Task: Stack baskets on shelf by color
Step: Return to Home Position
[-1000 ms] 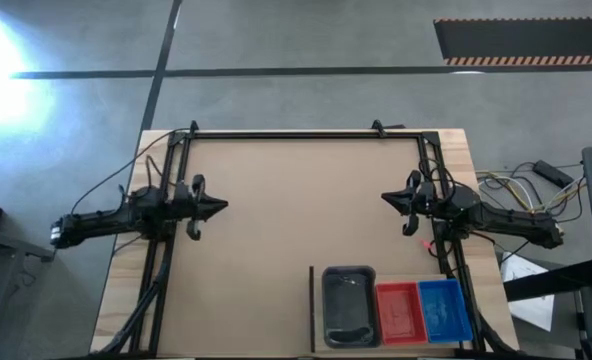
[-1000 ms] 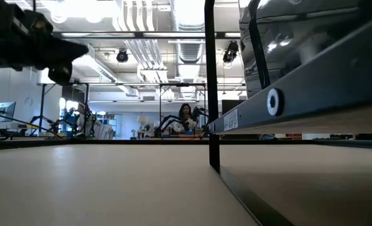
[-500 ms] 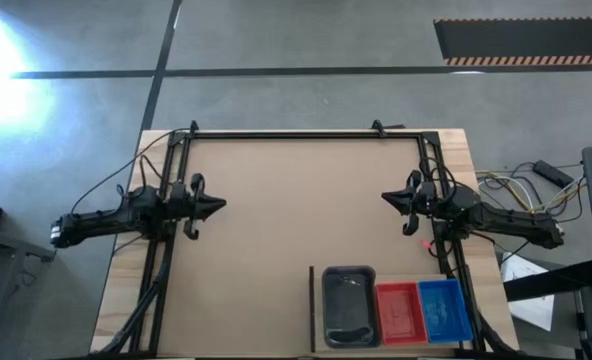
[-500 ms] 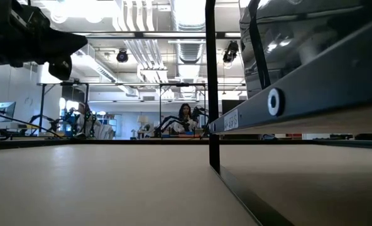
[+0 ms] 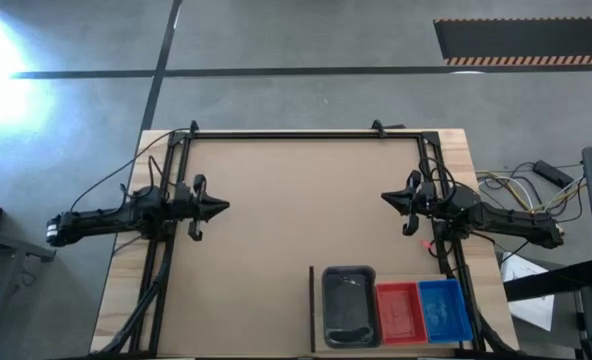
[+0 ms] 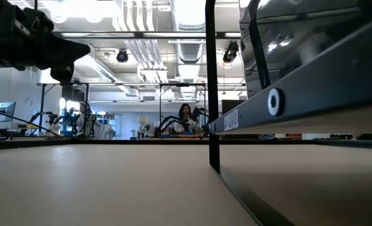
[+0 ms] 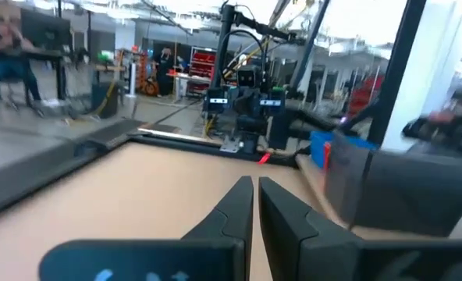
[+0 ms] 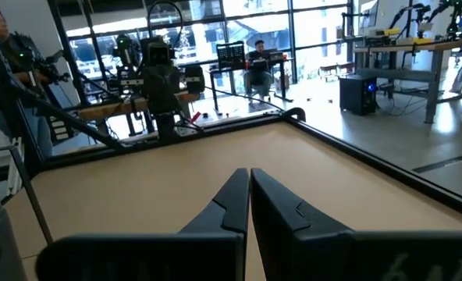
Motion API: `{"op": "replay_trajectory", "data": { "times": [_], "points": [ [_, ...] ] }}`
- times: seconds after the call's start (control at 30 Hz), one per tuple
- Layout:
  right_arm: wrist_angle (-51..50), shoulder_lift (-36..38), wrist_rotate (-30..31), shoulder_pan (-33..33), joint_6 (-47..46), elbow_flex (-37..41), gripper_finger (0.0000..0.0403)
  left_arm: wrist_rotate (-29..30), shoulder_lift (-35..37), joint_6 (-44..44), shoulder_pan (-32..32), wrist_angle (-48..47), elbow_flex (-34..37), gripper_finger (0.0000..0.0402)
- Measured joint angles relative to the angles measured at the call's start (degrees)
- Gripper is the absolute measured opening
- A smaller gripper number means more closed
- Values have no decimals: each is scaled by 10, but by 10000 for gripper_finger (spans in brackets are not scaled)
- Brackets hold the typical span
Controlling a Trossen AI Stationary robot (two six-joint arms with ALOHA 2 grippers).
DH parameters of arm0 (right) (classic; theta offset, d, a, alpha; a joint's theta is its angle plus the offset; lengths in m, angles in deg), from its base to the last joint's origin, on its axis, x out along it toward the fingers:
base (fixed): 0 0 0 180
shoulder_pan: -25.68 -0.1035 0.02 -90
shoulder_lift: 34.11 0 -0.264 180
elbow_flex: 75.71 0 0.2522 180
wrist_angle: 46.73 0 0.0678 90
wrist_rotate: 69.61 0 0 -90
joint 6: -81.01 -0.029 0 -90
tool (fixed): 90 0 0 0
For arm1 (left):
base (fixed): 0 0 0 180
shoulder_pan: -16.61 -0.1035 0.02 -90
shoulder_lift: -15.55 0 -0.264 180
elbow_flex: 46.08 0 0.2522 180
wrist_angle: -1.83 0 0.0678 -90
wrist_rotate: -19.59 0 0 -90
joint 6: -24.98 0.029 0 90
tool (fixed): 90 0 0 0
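the dark left gripper [image 5: 221,207] has only wiggled a tiny bit at the table's left side, its fingers pinched together on nothing. the deep smoky grey plastic basket [image 5: 348,305], red plastic basket [image 5: 399,311] and blue plastic basket [image 5: 443,308] sit side by side on the pale plywood shelf [image 5: 317,320], not moved. the dark right gripper [image 5: 386,198] stays put, closed and empty. the job looks done.

Robotics lab: workbenches [image 8: 387,47], ceiling ducts [image 6: 136,25]
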Motion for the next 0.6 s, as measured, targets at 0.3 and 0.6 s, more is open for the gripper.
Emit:
{"op": "replay_trajectory", "data": {
  "times": [0.3, 0.6],
  "points": [
    [0, 0, 0, 0, 0, 0, 9, 0, -15, 100, -1, 0, 0, 6],
    [0, 0, 0, 0, 0, 0, 9, 0, -37, 100, -1, 0, 0, 6]
  ]
}}
